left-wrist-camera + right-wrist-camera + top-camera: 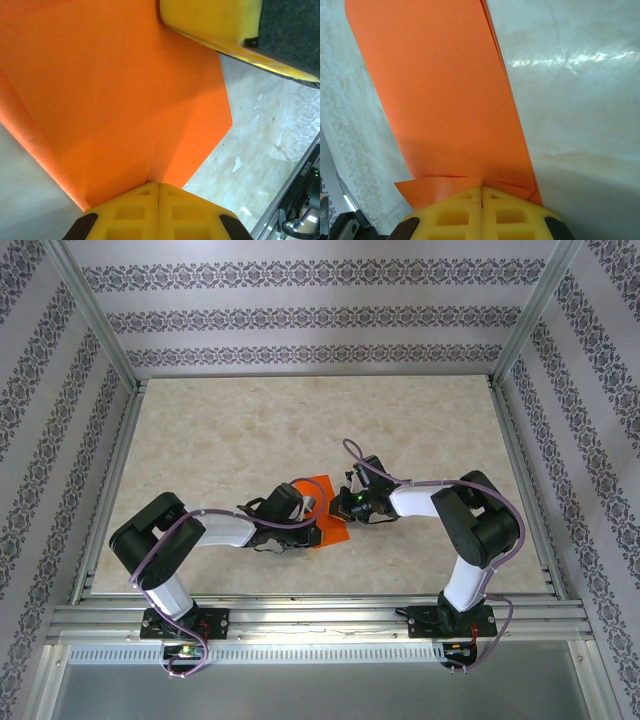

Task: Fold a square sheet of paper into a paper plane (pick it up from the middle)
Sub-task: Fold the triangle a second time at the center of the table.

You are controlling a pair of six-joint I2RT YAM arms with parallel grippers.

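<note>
A thin, bright orange paper sheet, partly folded into an angular outline, is seen lying on the pale, marbled bench, in its near half, between the two tools. Broad bench surface is left open beyond it toward the far edge and to both sides, where metal frame rails and patterned walls close the space. The left tool is pressed together, its yellow tips set at a corner of the sheet where a crease ends. The right tool is likewise pressed together at a layered edge, beside a small turned flap. Whether paper is caught between either pair cannot be told. The sheet's surface is matte and smooth.
</note>
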